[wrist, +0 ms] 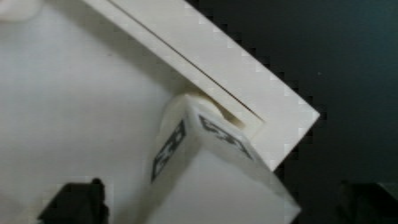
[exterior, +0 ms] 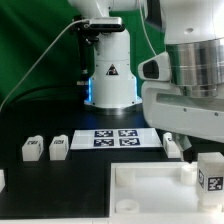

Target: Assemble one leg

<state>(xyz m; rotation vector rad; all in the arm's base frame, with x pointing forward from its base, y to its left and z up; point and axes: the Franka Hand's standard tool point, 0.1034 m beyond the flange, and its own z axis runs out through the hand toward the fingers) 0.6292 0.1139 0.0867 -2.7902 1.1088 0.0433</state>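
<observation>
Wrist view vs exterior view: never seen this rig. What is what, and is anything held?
The machine is one robot arm standing on a black table. The exterior view comes from a camera off the arm. The wrist view comes from a camera on the arm's wrist, looking past its jaws.

On the table lie a large white panel, the marker board with four printed tags, and small white legs: three at the exterior view's left, and two by the panel at its right.

The wrist view shows a tagged leg against the panel's edge. The dark jaws stand wide apart on either side of it, so nothing is held.
</observation>
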